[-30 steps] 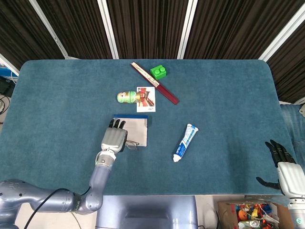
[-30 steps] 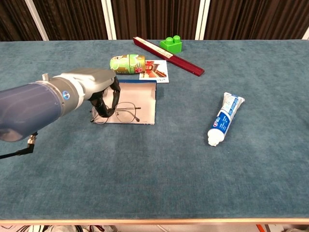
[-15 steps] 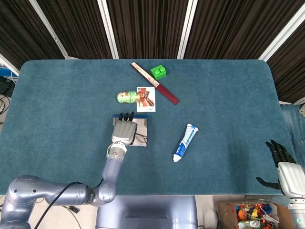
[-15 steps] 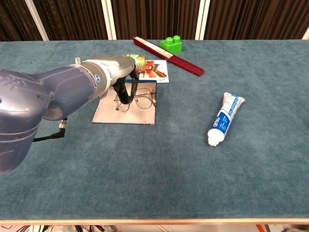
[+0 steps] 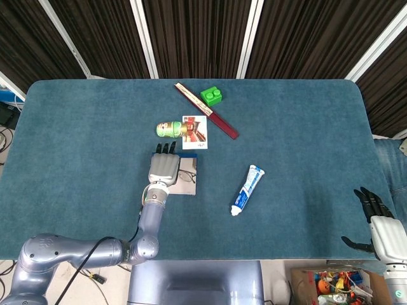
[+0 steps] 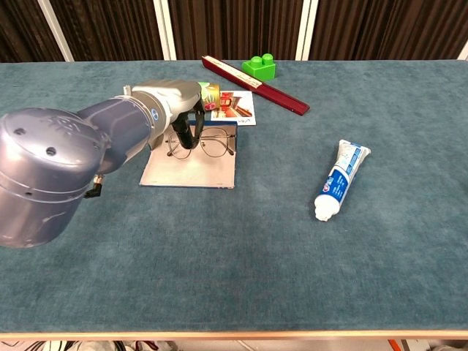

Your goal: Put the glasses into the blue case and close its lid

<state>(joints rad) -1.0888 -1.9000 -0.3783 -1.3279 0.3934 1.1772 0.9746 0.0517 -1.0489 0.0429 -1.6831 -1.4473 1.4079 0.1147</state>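
The left robot hand (image 6: 183, 110) is gripping the glasses (image 6: 199, 142) and holding them over the far end of the open blue case (image 6: 191, 170) on the table (image 6: 241, 241), while the right robot hand (image 5: 380, 223) is hanging released, fingers spread, off the table's near right edge.

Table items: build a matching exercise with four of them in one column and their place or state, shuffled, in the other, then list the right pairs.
Things:
1. glasses
2. toothpaste tube
3. green block
4. right hand

Places or states:
A. lying alone on the cloth, right of the blue case
B. at the table's far edge, beside the dark red strip
C. idle off the table's near right corner
D. held by the left hand over the open case

Pairs: 1-D, 2-A, 3-B, 4-C
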